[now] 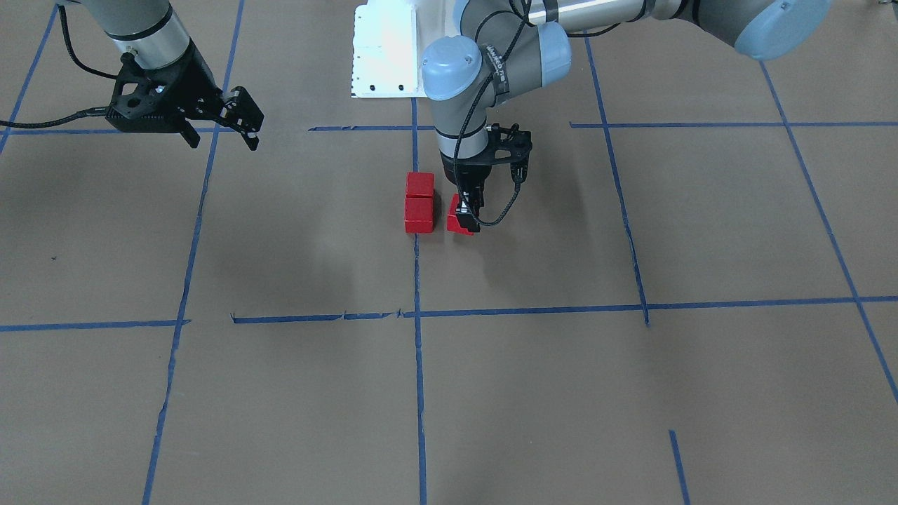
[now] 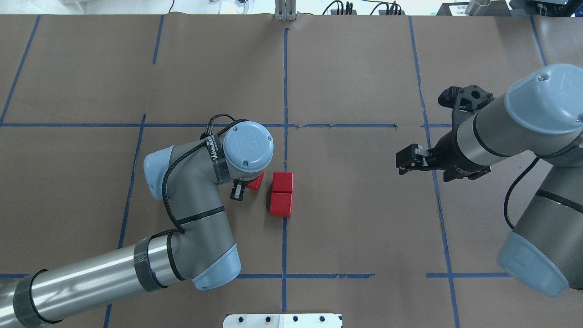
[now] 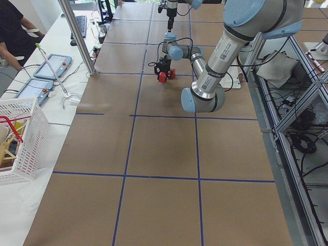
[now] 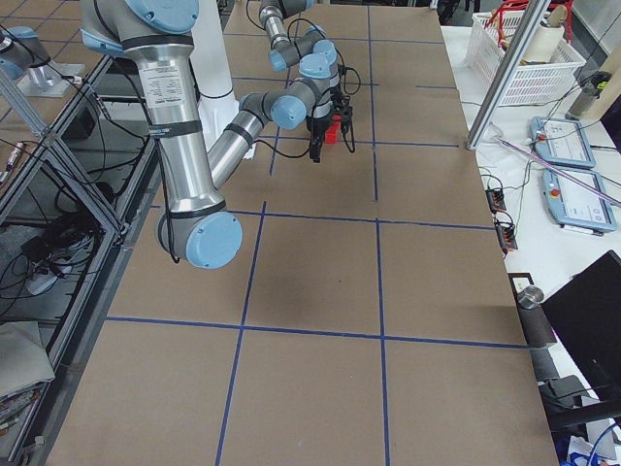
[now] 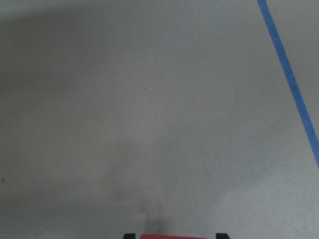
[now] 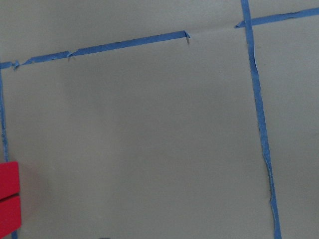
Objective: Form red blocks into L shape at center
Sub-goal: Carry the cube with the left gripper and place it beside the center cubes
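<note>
Left gripper (image 2: 246,186), as I read the overhead view, is clamped on one red block (image 2: 256,181), just left of the other two red blocks (image 2: 283,182). That pair sits touching on the center cell's (image 2: 346,200) vertical tape line (image 2: 285,82). Right gripper (image 1: 221,139), far right, hangs with fingers apart, well away.

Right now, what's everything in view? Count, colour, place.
paired red blocks: two, red, touching, on the tape line splitting the center cell.
third red block: one, red, beside the pair, apart, gripped.
blue tape: grid lines, blue, across the table.
brown paper: brown, covers the table.
base plate: one, white, at the robot's base.
basket: one, white, side bench.
pendants: two, grey-blue, side bench.
operator: one, dark shirt, beside the bench.
left gripper: one, black, shut on third red block.
right gripper: one, black, open, empty, away from the blocks.
</note>
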`<action>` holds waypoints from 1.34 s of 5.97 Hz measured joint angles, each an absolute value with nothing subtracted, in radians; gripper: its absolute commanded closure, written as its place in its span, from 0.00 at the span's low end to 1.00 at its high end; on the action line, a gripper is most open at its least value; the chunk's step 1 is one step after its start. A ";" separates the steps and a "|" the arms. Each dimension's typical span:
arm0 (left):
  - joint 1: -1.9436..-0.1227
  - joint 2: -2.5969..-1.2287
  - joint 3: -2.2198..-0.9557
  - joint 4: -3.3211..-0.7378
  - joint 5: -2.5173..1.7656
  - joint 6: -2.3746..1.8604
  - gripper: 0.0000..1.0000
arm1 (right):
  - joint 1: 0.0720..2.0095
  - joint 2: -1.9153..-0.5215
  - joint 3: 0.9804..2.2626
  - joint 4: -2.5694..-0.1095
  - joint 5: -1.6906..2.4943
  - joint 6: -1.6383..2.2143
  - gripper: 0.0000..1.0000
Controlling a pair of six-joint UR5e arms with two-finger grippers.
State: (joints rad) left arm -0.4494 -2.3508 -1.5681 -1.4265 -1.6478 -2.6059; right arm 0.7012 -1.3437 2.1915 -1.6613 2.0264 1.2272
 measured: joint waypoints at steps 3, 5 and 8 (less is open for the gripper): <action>-0.448 -2.385 -1.514 -1.430 -1.648 -2.631 1.00 | 0.700 -1.344 2.191 -1.660 2.026 1.227 0.00; -0.448 -2.388 -1.509 -1.424 -1.648 -2.697 1.00 | 0.700 -1.344 2.192 -1.660 2.026 1.227 0.00; -0.443 -2.394 -1.508 -1.421 -1.649 -2.770 1.00 | 0.697 -1.344 2.193 -1.660 2.026 1.228 0.00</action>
State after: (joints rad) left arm -0.4428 -2.3936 -1.5079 -1.4206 -1.6489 -2.7701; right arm 0.6972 -1.3438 2.1927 -1.6598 2.0257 1.2284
